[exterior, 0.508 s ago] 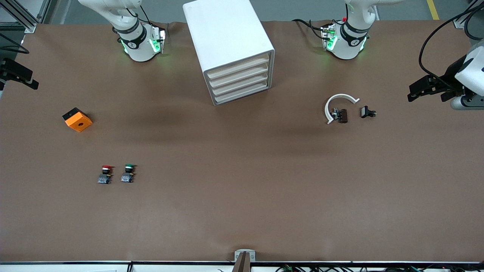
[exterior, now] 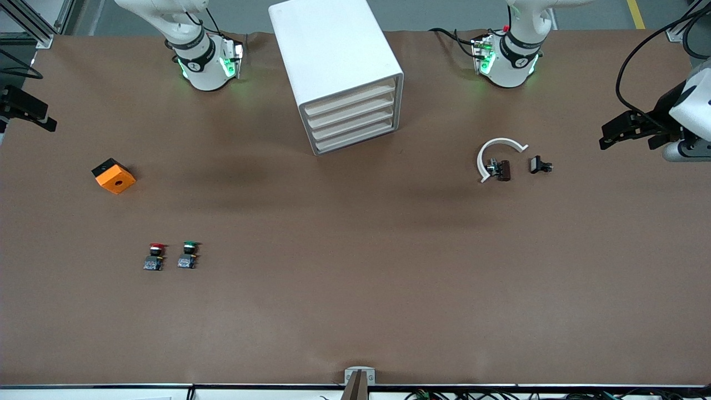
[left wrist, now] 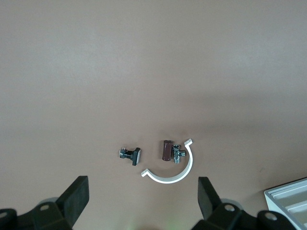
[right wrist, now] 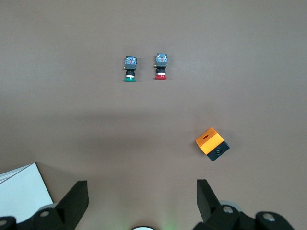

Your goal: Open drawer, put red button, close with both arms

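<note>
The white cabinet (exterior: 333, 61) stands between the two arm bases, and all of its cream drawer fronts (exterior: 351, 119) are shut. The red button (exterior: 155, 256) stands on the brown table toward the right arm's end, beside a green-capped one (exterior: 189, 255). In the right wrist view the red button (right wrist: 160, 66) is far from my open right gripper (right wrist: 142, 201). That gripper (exterior: 33, 111) hangs over the table's edge at the right arm's end, holding nothing. My left gripper (exterior: 605, 138) hangs open and empty over the left arm's end of the table; in the left wrist view it (left wrist: 143, 199) shows wide apart.
An orange cube (exterior: 114, 175) with a hole lies farther from the front camera than the buttons. A white C-shaped clamp (exterior: 497, 155) with a dark bolt part and a small black piece (exterior: 540, 165) lie toward the left arm's end. A cabinet corner (left wrist: 288, 199) shows in the left wrist view.
</note>
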{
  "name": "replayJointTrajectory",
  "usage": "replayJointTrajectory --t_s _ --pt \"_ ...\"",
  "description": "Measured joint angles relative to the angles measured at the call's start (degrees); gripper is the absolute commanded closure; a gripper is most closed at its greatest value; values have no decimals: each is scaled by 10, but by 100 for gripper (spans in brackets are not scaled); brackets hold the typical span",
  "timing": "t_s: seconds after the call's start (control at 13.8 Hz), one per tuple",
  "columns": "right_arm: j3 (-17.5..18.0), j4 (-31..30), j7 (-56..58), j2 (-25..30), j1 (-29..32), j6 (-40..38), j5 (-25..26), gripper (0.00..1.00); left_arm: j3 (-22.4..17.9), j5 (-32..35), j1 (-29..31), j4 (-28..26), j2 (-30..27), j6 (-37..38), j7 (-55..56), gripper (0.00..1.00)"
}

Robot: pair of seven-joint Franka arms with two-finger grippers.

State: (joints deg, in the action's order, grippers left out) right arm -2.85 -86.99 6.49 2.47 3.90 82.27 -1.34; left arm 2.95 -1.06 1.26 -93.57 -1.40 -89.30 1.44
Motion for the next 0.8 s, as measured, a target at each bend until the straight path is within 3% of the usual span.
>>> replayJointTrajectory --t_s 0.36,0.8 --pt "0 0 0 0 0 0 0 0 -2 0 13 -3 5 14 0 0" --pt "0 0 0 -6 0 -1 2 0 2 -19 14 -5 50 14 0 0"
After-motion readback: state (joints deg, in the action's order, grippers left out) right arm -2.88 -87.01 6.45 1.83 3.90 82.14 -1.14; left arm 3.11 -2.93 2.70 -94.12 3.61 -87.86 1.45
